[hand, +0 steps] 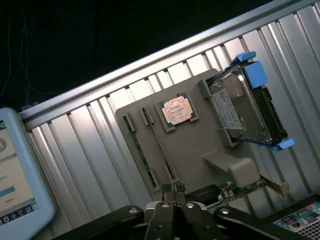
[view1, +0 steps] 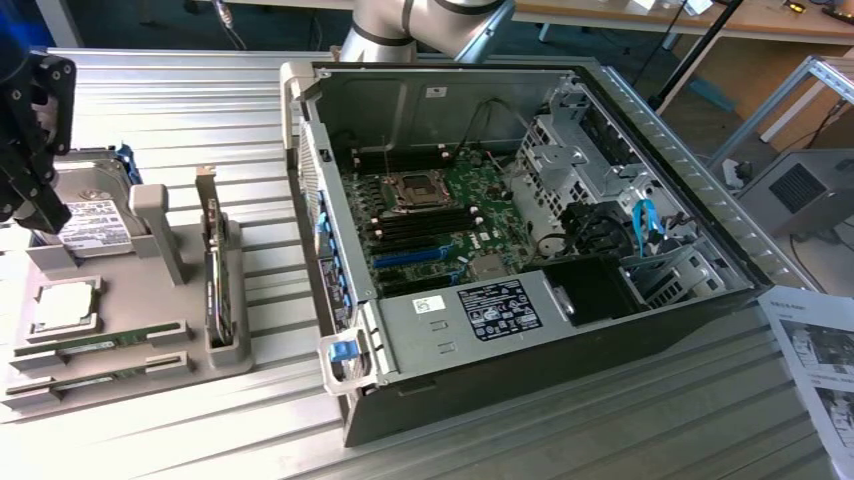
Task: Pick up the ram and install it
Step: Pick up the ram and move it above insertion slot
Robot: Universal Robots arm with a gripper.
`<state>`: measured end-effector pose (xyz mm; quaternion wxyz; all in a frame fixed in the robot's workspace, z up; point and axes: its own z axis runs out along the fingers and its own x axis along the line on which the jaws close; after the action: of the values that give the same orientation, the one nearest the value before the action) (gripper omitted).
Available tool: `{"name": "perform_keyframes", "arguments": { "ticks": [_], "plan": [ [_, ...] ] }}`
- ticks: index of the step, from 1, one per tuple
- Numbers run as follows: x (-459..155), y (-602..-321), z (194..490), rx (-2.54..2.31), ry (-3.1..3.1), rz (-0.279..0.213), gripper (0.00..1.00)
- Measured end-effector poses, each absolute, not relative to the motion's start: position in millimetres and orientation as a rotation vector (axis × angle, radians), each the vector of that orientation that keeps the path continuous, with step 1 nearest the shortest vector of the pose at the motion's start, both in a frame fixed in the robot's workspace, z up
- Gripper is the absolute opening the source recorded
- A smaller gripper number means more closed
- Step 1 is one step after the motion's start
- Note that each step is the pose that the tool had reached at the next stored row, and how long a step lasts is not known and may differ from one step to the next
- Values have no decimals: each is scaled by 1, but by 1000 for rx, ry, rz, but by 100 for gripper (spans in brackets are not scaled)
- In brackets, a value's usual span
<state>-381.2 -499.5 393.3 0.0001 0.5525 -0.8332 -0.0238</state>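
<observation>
Two ram sticks, thin and green, lie on edge in the grey holder tray (view1: 134,385) at the exterior view's left: one ram stick (view1: 107,343) sits just behind the other (view1: 94,376). In the wrist view a ram stick (hand: 161,150) shows as a narrow strip on the tray (hand: 200,145). My gripper (view1: 48,216) hangs shut and empty above the tray's ram end, over the ram sticks, apart from the hard drive. Its fingertips (hand: 179,192) are pressed together. The open computer case (view1: 481,250) holds the motherboard with black memory slots (view1: 430,228).
The tray also holds a square silver processor (view1: 63,305) (hand: 176,111), the hard drive (hand: 245,107) in blue rails and an upright expansion card (view1: 214,265). A printed sheet (view1: 817,360) lies at the exterior view's right. A light-blue screen (hand: 15,175) stands beside the ribbed metal table (view1: 601,420).
</observation>
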Motion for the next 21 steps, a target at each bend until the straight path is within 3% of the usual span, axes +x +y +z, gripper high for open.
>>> {"name": "perform_keyframes", "arguments": {
  "ticks": [21],
  "plan": [
    [-381, -500, 393, 2120, -2307, -74, 11]
  ]
}}
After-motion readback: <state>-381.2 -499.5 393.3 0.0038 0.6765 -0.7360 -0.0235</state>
